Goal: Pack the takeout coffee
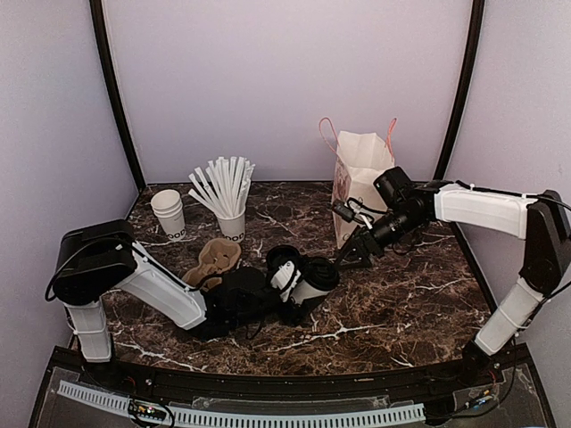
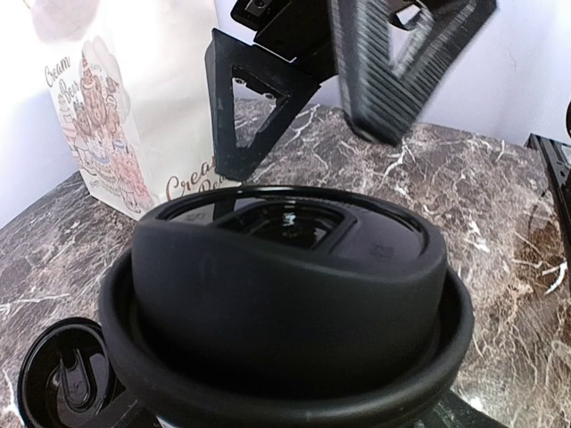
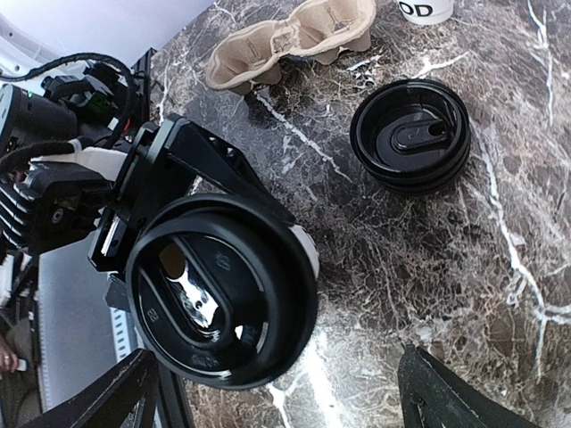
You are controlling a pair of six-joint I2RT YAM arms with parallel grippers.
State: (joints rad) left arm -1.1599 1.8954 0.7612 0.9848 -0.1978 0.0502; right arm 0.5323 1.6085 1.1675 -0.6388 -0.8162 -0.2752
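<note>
now the left gripper [image 1: 294,287] clasps the takeout coffee [image 1: 317,275], right gripper [image 1: 351,259] spread just beyond.

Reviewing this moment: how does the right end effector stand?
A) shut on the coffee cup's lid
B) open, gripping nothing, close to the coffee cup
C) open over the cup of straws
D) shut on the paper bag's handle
B: in the right wrist view the right end effector has its jaws wide apart with nothing clamped between them, and the lidded coffee cup sits just beyond them.
</note>
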